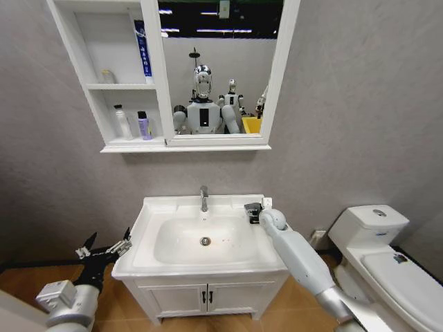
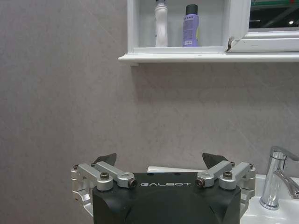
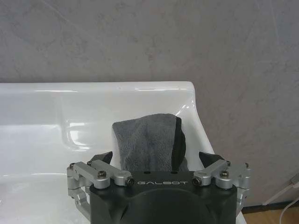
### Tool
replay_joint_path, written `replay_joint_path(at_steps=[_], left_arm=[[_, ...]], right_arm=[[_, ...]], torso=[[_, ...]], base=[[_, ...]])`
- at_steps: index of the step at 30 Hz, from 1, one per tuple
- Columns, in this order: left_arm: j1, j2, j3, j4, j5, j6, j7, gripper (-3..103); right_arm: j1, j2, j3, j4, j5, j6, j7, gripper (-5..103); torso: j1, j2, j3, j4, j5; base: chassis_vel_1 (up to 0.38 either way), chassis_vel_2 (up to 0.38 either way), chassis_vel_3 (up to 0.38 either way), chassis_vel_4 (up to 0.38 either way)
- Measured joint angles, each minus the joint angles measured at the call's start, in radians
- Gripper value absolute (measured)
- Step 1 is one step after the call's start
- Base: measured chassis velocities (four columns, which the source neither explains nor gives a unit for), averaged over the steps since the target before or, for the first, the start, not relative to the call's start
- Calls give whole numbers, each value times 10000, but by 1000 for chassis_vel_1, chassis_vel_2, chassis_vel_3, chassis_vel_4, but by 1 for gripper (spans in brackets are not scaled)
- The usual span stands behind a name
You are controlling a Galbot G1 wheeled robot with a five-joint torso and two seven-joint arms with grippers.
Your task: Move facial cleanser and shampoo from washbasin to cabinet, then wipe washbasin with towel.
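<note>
Towel (image 3: 148, 142), dark grey and folded, lies between my right gripper's (image 3: 157, 161) spread fingers (image 3: 102, 159), which stand on either side of it with nothing yet pinched. It rests on the flat rim at the back right corner of the washbasin (image 1: 149, 220), to the right of the chrome tap (image 1: 203, 198) and close to the grey wall. In the head view my right gripper (image 1: 253, 209) sits over that same corner, with its white forearm running back across the right rim of the washbasin.

My left gripper (image 2: 163, 164) is also open, its two black-tipped fingers (image 2: 105, 158) wide apart and holding nothing. It hangs just off the left front corner of the washbasin, outside the rim and beside the vanity (image 1: 206, 296) underneath.

Up above the washbasin, the cabinet (image 1: 107, 76) hangs on the wall joined to its mirror (image 1: 220, 66). On its lower shelf, above the washbasin's left side, a white bottle (image 1: 122, 122) and a purple bottle with a black cap (image 1: 143, 126) stand upright next to each other. A blue tube (image 1: 141, 48) leans in the top shelf. The bowl of the washbasin holds only its round drain (image 1: 205, 241) and a few small reddish specks.
</note>
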Motion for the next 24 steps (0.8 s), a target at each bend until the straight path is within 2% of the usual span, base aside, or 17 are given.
replay_joint_path(at_steps=[9,10,13,14,15,16,18,19,23,24], left_arm=[[0,0,0,0,0,0,0,100],[0,0,0,0,0,0,0,100],[1,0,0,0,0,0,0,100],[1,-1,0,0,0,0,0,100],[0,0,0,0,0,0,0,100],[0,0,0,0,0,0,0,100],[0,0,0,0,0,0,0,100],[1,0,0,0,0,0,0,100],[0,0,0,0,0,0,0,100],[0,0,0,0,0,0,0,100]], right_arm=[[-46,76,61,-188,-88,6,-132,100],[-82,114,105,-238,-223,11,-192,96],[-103,132,138,-257,-279,13,-207,96],[-139,134,177,-265,-326,16,-218,86],[-171,130,206,-265,-358,28,-231,86],[-209,125,247,-267,-401,56,-247,75],[-251,123,284,-274,-471,87,-280,75],[-331,115,328,-283,-608,114,-384,64],[-402,113,361,-283,-671,133,-431,64],[-442,116,370,-283,-687,147,-447,54]], torso=[[0,0,0,0,1],[0,0,0,0,1],[0,0,0,0,1],[0,0,0,0,1],[0,0,0,0,1],[0,0,-1,0,1],[0,1,-1,1,1],[0,0,0,1,1],[0,0,-1,1,0],[-1,1,0,1,1]], base=[[0,0,0,0],[0,0,0,0],[0,0,0,0],[0,0,0,0],[0,0,0,0],[0,0,0,0],[0,0,0,0],[0,0,0,0],[0,0,0,0],[0,0,0,0]])
